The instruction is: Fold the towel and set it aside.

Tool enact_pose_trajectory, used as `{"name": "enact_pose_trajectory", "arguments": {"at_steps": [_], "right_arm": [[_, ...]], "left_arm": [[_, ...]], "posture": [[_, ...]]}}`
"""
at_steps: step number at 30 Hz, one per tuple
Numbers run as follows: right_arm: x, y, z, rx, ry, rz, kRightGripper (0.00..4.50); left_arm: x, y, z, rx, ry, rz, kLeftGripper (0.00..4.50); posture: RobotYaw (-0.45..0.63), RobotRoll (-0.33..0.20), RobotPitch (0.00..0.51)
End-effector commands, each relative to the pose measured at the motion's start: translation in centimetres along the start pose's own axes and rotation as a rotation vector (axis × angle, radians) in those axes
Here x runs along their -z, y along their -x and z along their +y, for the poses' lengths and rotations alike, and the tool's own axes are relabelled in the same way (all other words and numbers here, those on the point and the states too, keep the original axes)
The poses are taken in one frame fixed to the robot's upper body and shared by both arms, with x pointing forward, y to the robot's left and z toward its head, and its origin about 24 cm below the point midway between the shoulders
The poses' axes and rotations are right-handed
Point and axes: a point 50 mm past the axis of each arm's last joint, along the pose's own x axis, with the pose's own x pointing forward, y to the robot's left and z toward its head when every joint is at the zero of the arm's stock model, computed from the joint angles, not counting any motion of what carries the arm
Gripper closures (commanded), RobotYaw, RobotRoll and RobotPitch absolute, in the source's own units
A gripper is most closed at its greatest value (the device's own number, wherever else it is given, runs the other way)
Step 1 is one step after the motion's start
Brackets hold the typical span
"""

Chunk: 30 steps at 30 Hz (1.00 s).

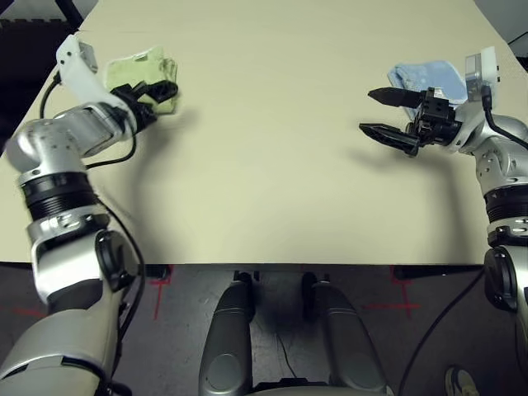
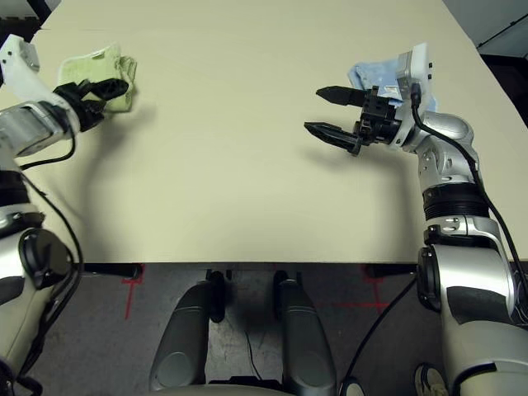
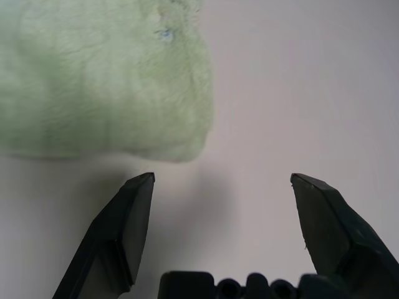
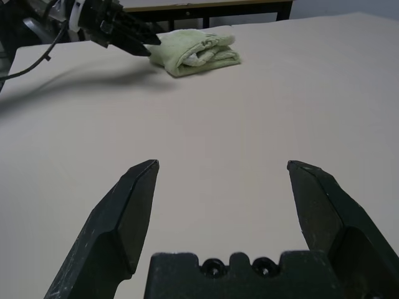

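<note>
The light green towel [image 1: 147,68] lies folded into a small bundle near the table's far left corner. Its fluffy edge [image 3: 106,81] sits just beyond my left gripper's fingertips. My left gripper [image 1: 161,92] hovers at the towel's near right side, open, with nothing between its fingers [image 3: 134,212]. The right wrist view shows the bundle [image 4: 196,51] from across the table, with the left gripper [image 4: 128,37] beside it. My right gripper [image 1: 381,113] stands open and empty above the table's right side, pointing left, far from the green towel.
A smaller light blue folded towel [image 1: 425,76] lies at the far right, behind my right gripper. The beige table [image 1: 272,165] stretches bare between the two arms. Its near edge runs just in front of my body.
</note>
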Motion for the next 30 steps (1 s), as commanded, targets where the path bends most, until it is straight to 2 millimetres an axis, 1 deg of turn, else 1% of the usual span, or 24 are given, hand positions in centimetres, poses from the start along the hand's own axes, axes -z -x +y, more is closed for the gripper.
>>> {"name": "enact_pose_trajectory", "arguments": {"at_steps": [1, 4, 6, 8, 9, 12, 16, 19, 22, 24, 26, 28, 30], "right_arm": [[-0.1, -0.1, -0.2, 0.007, 0.002, -0.011, 0.00], [-0.2, -0.3, -0.4, 0.020, -0.001, -0.022, 0.00], [-0.1, -0.3, -0.6, 0.056, -0.016, -0.041, 0.00], [0.2, -0.3, -1.0, 0.142, -0.044, -0.057, 0.00], [0.4, -0.4, -1.2, 0.186, -0.052, -0.056, 0.00], [1.4, -1.2, -1.7, 0.391, -0.095, -0.009, 0.00], [2.1, -2.6, -2.1, 0.613, -0.101, 0.009, 0.00], [2.6, -2.4, -2.8, 0.815, -0.076, 0.015, 0.00], [2.9, -2.0, -3.2, 0.962, -0.061, -0.021, 0.00], [3.2, -1.6, -3.2, 1.026, -0.062, -0.056, 0.00], [4.1, -1.1, -2.9, 1.081, -0.079, -0.081, 0.00], [4.8, -0.8, -2.4, 1.098, -0.085, -0.091, 0.00], [5.4, -0.6, -2.0, 1.100, -0.091, -0.094, 0.00]], "left_arm": [[0.3, 0.8, 0.2, -0.018, -0.020, 0.010, 0.02], [0.1, 1.2, -1.4, 0.065, -0.180, -0.022, 0.02], [-0.1, 1.3, -3.2, 0.174, -0.321, -0.073, 0.02], [-0.1, 1.3, -4.9, 0.278, -0.459, -0.144, 0.02], [-0.1, 1.2, -5.3, 0.296, -0.505, -0.173, 0.02], [0.4, 0.6, -6.2, 0.339, -0.666, -0.264, 0.02], [1.0, -0.8, -6.8, 0.342, -0.679, -0.384, 0.02], [1.3, -2.1, -6.8, 0.281, -0.645, -0.471, 0.02], [2.3, -3.4, -6.5, 0.222, -0.665, -0.533, 0.02], [3.2, -4.2, -6.3, 0.197, -0.672, -0.557, 0.02], [4.2, -5.1, -6.0, 0.165, -0.619, -0.589, 0.02], [4.8, -5.6, -5.7, 0.137, -0.594, -0.619, 0.02], [5.3, -5.9, -5.3, 0.114, -0.618, -0.630, 0.02]], "posture": [[0.07, 0.000, 0.253], [0.07, 0.000, 0.249], [0.07, 0.000, 0.246], [0.07, 0.000, 0.243], [0.07, 0.000, 0.243], [0.06, 0.000, 0.242], [0.05, 0.000, 0.240], [0.04, 0.000, 0.234], [0.05, 0.000, 0.224], [0.04, 0.000, 0.217], [0.04, 0.000, 0.210], [0.04, 0.000, 0.208], [0.03, 0.000, 0.204]]}}
